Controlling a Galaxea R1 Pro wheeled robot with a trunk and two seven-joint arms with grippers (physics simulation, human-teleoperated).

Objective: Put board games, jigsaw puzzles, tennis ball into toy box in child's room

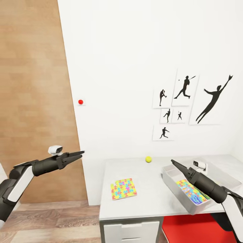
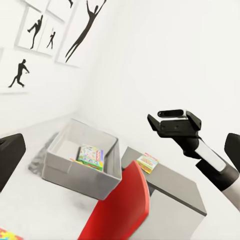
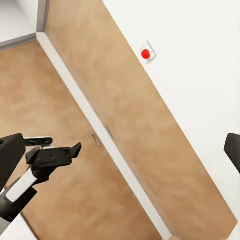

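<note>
On the pale table (image 1: 148, 199) lies one jigsaw puzzle (image 1: 123, 189), with the tennis ball (image 1: 148, 159) farther back near the wall. The grey toy box (image 1: 167, 177) stands at the table's right and holds a board game (image 1: 192, 191). My right gripper (image 1: 173, 162) hovers open and empty above the box's back left corner. Off the table's left end, my left gripper (image 1: 80, 155) is open and empty in the air. The left wrist view shows the toy box (image 2: 75, 177) with the game (image 2: 91, 156) inside, and another board game (image 2: 147, 162) on a grey surface beyond.
A red chair (image 1: 195, 227) is tucked under the table on the right. A wooden door (image 1: 30, 101) fills the left, with a red wall button (image 1: 80, 101) beside it. Black sports silhouettes (image 1: 189, 101) hang above the table. White drawers (image 1: 131, 231) sit below.
</note>
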